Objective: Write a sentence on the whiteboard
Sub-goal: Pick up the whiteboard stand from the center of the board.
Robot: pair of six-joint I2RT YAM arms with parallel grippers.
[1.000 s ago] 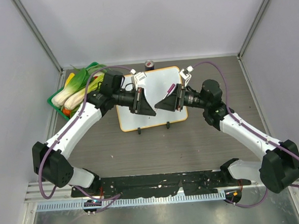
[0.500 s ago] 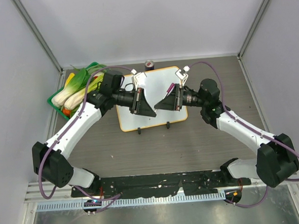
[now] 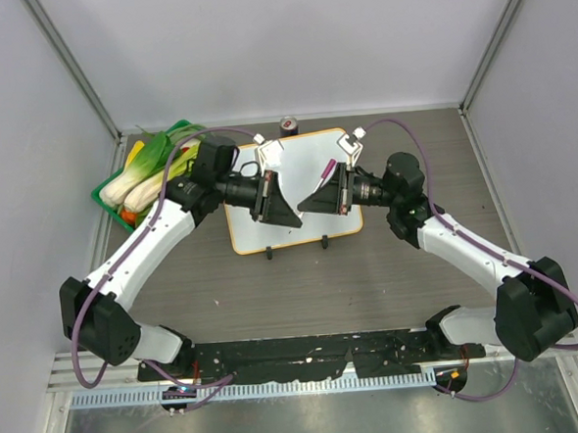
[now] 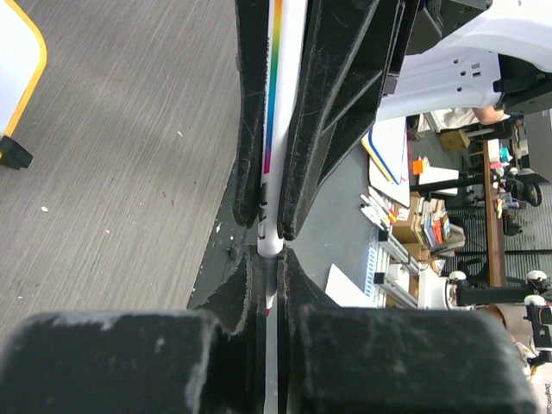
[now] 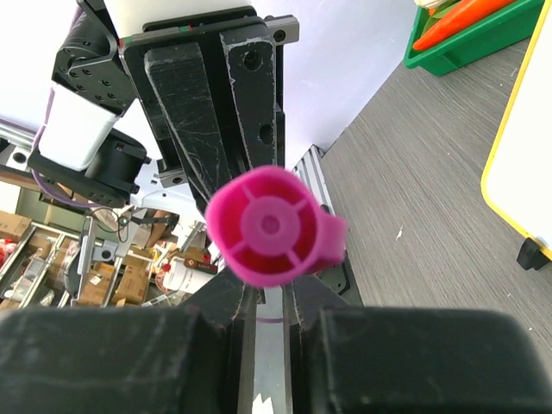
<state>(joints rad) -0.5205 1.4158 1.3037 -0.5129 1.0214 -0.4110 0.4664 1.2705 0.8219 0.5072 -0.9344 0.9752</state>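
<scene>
- The left gripper (image 4: 274, 164) was clamped on a white marker (image 4: 272, 103) with a rainbow stripe down its barrel. In the left wrist view I saw the barrel run straight up the frame between the two black fingers (image 4: 248, 129).
- The right gripper (image 5: 269, 291) was closed on the marker's white barrel — its round magenta end faced the right wrist camera, in the middle of that frame.
- In the top view both grippers pointed at each other near the centre of the frame, tips close together, above the whiteboard (image 3: 310, 154).
- The whiteboard lay flat on the table (image 3: 390, 269), just above the middle of the frame. Its orange-tan rim showed along the edges, and two black clips (image 3: 269, 251) sat on its lower edge.
- The grippers hid much of the board's middle, so I could not make out the sentence in any view.
- A green bin (image 3: 98, 196) of leafy vegetables sat at the upper left, near the board's left edge.
- A small can (image 3: 289, 125) stood just beyond the board's top edge.
</scene>
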